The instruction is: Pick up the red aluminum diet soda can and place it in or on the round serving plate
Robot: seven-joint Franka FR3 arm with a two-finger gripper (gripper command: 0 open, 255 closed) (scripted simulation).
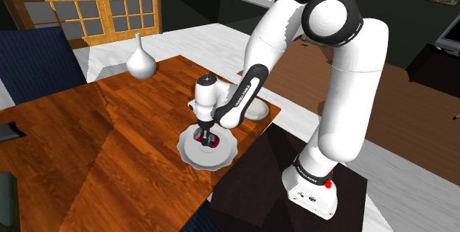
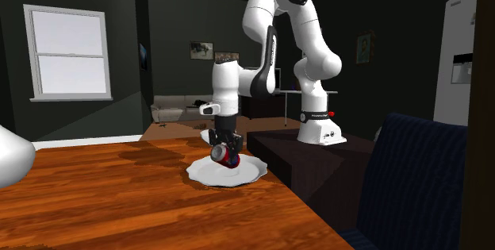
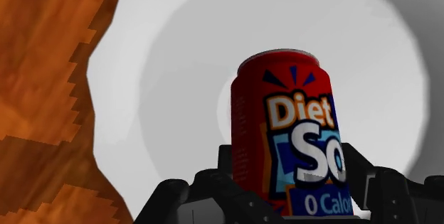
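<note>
Plainly the gripper (image 2: 224,144) pinches the can (image 3: 292,137), its two black fingers pressed against the red sides low down, so the can hangs over the middle of the plate (image 3: 164,80). That hold seems chosen for the release: the can sits above the plate's shallow well, well inside its rim, so it should land on the white dish rather than on the table (image 2: 119,201) around the plate. In the second exterior view the can looks tilted, one end turned toward the camera, not upright over the plate. Whether it touches the plate or hovers just above it cannot be told, since neither outside view shows the gap plainly. The label is cut off at "Diet So" and "0 Calor", and the can's lower end is lost among the black finger parts.
</note>
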